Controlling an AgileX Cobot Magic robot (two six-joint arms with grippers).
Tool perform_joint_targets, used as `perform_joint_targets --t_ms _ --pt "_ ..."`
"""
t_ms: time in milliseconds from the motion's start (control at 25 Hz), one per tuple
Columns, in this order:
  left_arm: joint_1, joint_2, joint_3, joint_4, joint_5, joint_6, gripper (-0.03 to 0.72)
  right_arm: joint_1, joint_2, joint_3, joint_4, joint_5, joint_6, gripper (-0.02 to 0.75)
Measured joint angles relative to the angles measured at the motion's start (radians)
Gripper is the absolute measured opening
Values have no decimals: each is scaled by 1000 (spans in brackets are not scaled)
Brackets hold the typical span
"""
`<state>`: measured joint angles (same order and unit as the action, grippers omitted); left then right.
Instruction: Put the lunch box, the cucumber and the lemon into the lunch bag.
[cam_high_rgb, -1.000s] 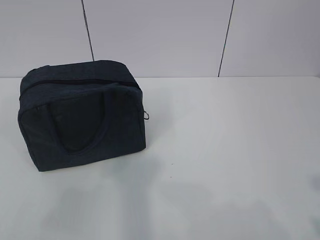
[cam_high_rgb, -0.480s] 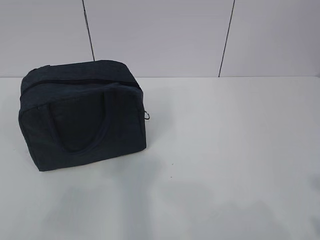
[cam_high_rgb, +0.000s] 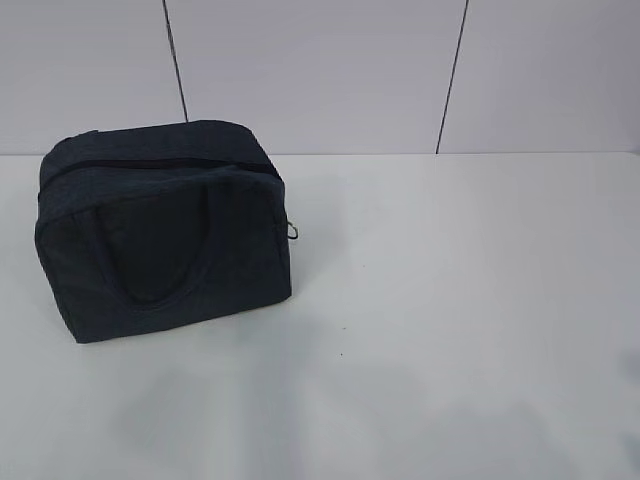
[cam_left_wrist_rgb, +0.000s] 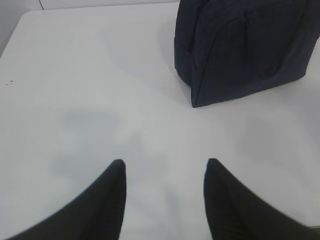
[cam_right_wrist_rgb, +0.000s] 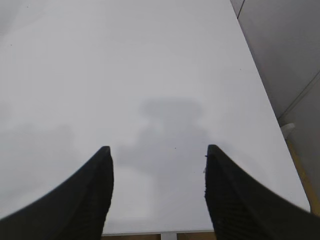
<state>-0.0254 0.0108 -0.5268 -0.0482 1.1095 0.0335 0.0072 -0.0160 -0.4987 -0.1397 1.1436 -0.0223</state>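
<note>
**Both pincers parted over a white table, bag zipped at the left**

Left pincer (cam_left_wrist_rgb: 165, 200) first: in its wrist view we see two dark fingers (cam_left_wrist_rgb: 107, 200) spread apart with bare white table (cam_left_wrist_rgb: 100, 75) between them, nothing gripped. From that pincer, the lunch bag (cam_left_wrist_rgb: 245, 45) stands at about one o'clock, well apart from the fingertips, its rounded end panel and one long side turned toward the camera. A faint grey shadow lies on the table just ahead of the fingers.

In the outside view we find the same dark navy bag at the left of the table, at roughly nine o'clock from the picture's middle. It sits upright, the black zipper (cam_high_rgb: 150, 165) running closed along its top, one loop handle (cam_high_rgb: 165, 250) lying flat against the near face. A small silver ring pull (cam_high_rgb: 293, 230) hangs at the bag's right end, at three o'clock from the bag's centre. To the right of the bag the table shows only soft shadows. Grey wall panels (cam_high_rgb: 320, 70) with dark seams stand behind. Neither arm shows in this view.

Right pincer (cam_right_wrist_rgb: 157, 195) last: its two dark fingers (cam_right_wrist_rgb: 235, 200) likewise stand parted and hold nothing, plain table beneath. We see the table's right edge running toward eleven o'clock, with grey floor beyond it.

We cannot see the lunch box, the cucumber or the lemon in any view.
</note>
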Motion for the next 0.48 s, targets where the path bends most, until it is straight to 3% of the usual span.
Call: perform_joint_targets --t_ms 480 --pt "0 0 0 -38 0 55 370 0 0 0 0 2 0 450"
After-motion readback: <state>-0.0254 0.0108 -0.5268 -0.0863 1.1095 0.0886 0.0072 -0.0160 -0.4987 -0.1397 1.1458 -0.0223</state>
